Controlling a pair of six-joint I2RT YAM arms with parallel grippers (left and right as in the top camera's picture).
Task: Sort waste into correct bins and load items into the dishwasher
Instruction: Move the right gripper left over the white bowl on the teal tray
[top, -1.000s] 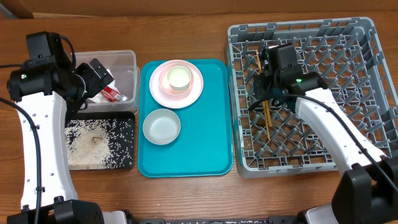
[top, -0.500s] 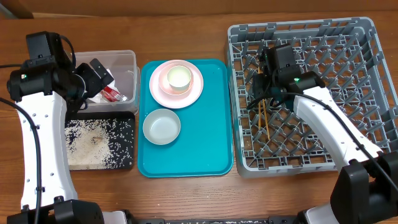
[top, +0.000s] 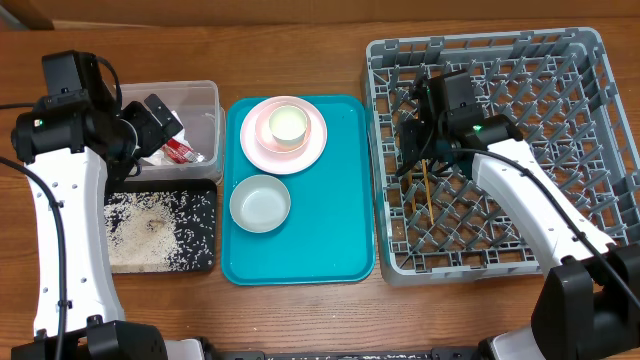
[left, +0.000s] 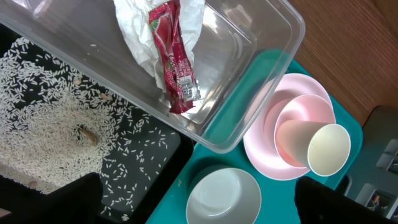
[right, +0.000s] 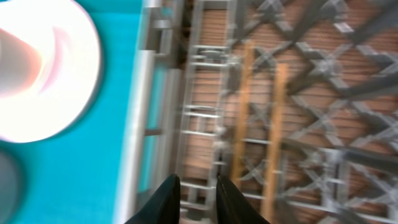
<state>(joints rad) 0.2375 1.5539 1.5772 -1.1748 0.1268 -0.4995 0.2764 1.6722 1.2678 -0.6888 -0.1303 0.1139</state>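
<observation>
Since a second ago the right hand (right: 198, 198) has let go of the pair of thin wooden chopsticks (top: 428, 190); its fingers are now slightly parted with nothing between them. Both sticks lie side by side on the floor of the large square grey plastic dish rack (top: 590, 60), near its left wall. They are clear of the fingertips and run toward the table's front edge. Near the table's left edge, the left hand (top: 160, 118) hangs spread wide over the clear rectangular plastic tub (top: 205, 100).
</observation>
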